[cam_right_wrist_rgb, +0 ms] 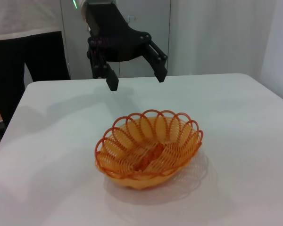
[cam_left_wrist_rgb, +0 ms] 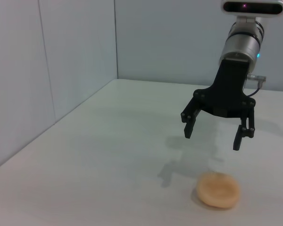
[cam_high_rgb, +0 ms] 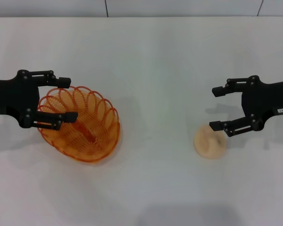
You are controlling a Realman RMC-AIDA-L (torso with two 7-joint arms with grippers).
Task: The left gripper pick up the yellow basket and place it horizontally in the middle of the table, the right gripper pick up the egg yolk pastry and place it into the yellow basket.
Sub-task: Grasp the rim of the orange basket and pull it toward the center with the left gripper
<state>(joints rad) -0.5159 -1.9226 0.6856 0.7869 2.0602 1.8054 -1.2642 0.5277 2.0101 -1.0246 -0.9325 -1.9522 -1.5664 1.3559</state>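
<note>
White tabletop (cam_high_rgb: 155, 61), two black arms reaching in from either side. Left hand (cam_high_rgb: 66, 98) on the robot's left, prongs spread wide, raised over the near-left part of the yellow basket (cam_high_rgb: 80, 125); in the head view one prong crosses the far rim, the other lies across the basket's left portion. The right wrist view shows this same hand (cam_right_wrist_rgb: 134, 77) hanging clear above and behind the basket (cam_right_wrist_rgb: 148, 148), not touching it, nothing between the prongs. Basket sits upright on the tabletop, left of centre, its long axis running diagonally rather than square to the table edge; looped rim intact, interior holds nothing but its own wire ribs. Right hand (cam_high_rgb: 218, 107) on the robot's right, prongs likewise spread, empty. In the head view its lower prong overlaps the far edge of the egg yolk pastry (cam_high_rgb: 210, 141); the left wrist view shows the hand (cam_left_wrist_rgb: 212, 131) raised above the pastry (cam_left_wrist_rgb: 218, 189), a clear gap between fingertips and bun, shadow falling on the tabletop beside it. Pastry lies flat on the tabletop, right of centre, well apart from the basket. A dark-clothed figure (cam_right_wrist_rgb: 28, 52) stands behind the far edge of the table in the right wrist view.
</note>
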